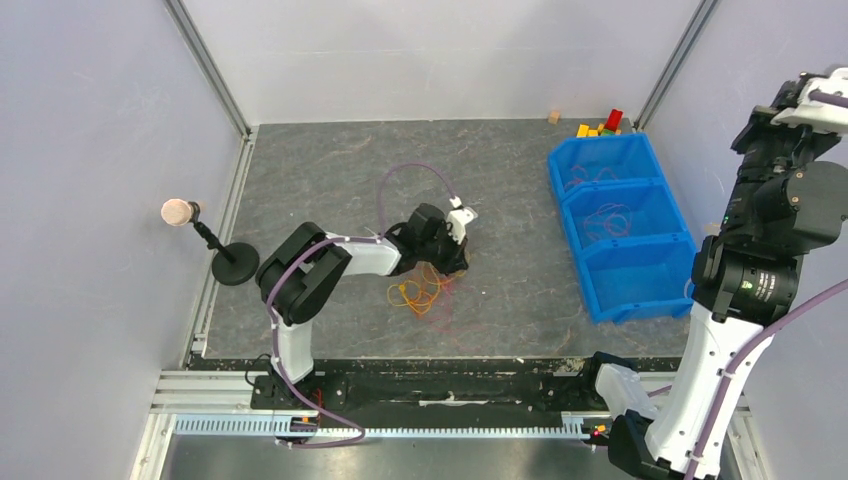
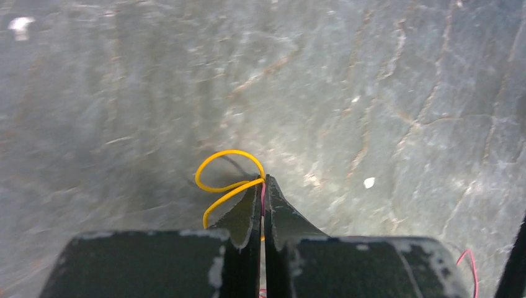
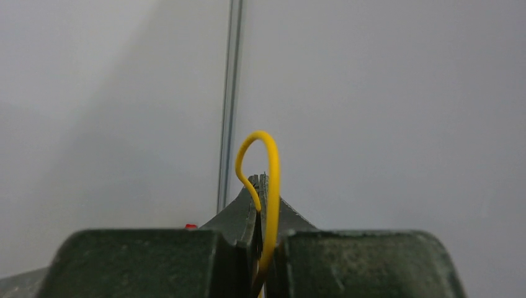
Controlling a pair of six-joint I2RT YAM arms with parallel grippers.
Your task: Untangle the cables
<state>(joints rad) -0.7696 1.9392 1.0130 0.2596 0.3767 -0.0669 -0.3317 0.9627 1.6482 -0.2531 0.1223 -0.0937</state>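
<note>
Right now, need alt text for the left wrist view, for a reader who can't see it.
The left gripper is shut on a thin red cable pinched between its dark jaws. A yellow cable curls in a loop out from the gripper's tip, over the grey veined table. Another bit of red wire shows at the lower right.

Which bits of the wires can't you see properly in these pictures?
Top view: strands in the blue bin are too thin to count.
Left wrist view: the left gripper hides most of the cables; mainly one yellow loop shows.
Right wrist view: the yellow cable disappears between the right gripper fingers, its ends hidden.
</note>
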